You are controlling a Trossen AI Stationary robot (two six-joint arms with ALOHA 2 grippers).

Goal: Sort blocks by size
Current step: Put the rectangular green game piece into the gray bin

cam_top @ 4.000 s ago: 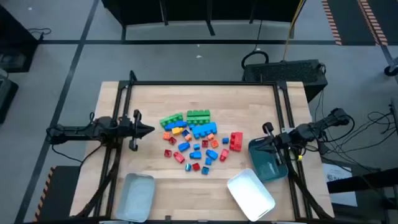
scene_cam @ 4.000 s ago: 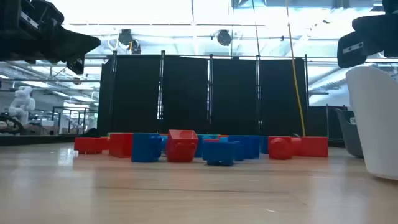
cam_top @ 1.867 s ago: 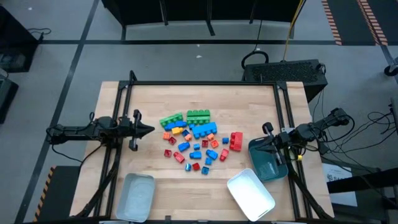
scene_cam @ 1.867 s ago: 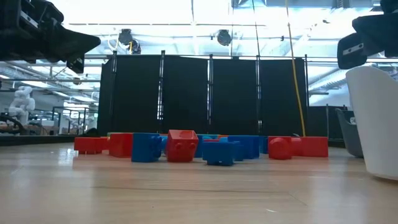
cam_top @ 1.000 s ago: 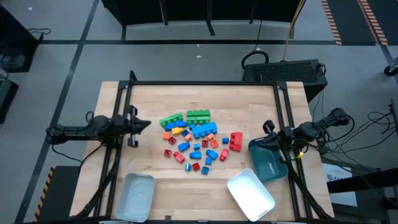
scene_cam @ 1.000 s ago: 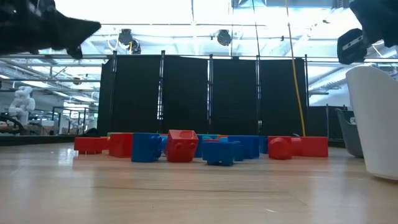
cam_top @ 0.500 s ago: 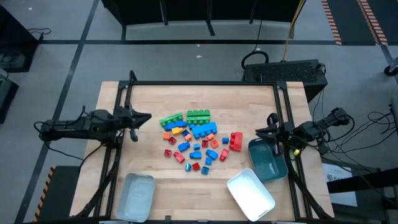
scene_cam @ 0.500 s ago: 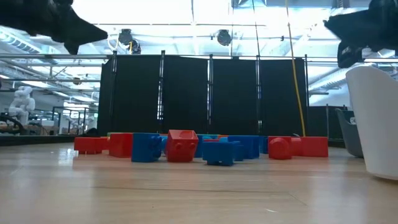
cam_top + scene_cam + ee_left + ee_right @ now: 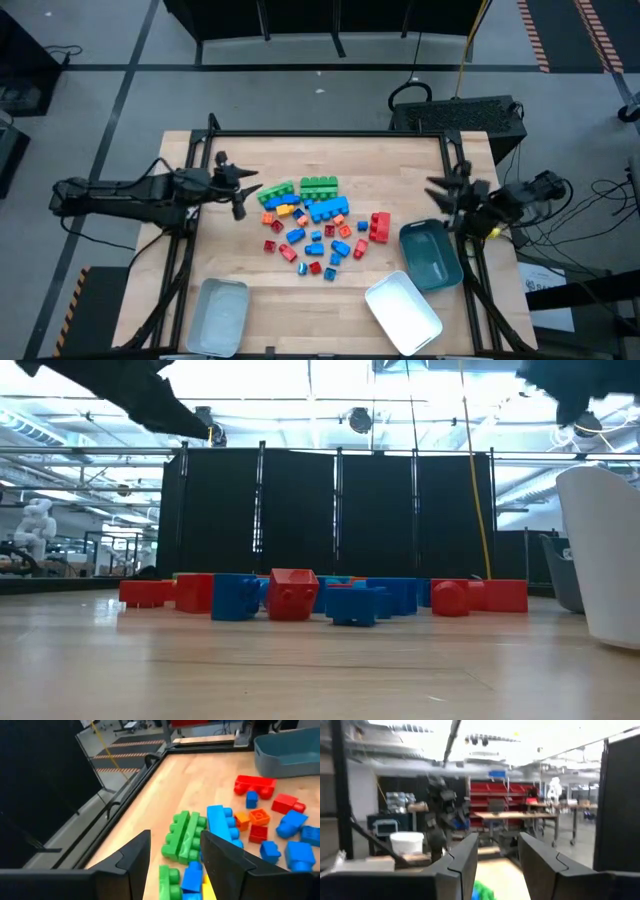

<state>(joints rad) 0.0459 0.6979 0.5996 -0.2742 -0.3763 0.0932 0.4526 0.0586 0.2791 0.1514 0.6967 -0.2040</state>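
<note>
Table (image 9: 400, 160): pale wood top inside a dark frame, both arms reaching in from the sides.

Left arm: stretched over the left edge, left end effector (image 9: 243, 190) raised just beside the left end of the pile. In the left wrist view its fingers (image 9: 135, 857) stand apart, a clear gap between them, nothing held.

Right arm: at the right edge, right end effector (image 9: 440, 192) lifted above the far end of the teal tray (image 9: 431, 257). Right wrist view shows the two fingers (image 9: 462, 860) parted, nothing between them.

Trays: teal one at right; white tray (image 9: 402, 308) near the front right; pale grey tray (image 9: 219, 315) at front left. No bricks visible in any of them.

Blocks (image 9: 312, 225): all in one loose cluster at the table's middle. Long green bricks (image 9: 318, 186) and a long blue brick (image 9: 327, 209) at the far side; a red brick (image 9: 380, 226) at the right edge of the pile; small red, blue and orange pieces scattered toward the front.
</note>
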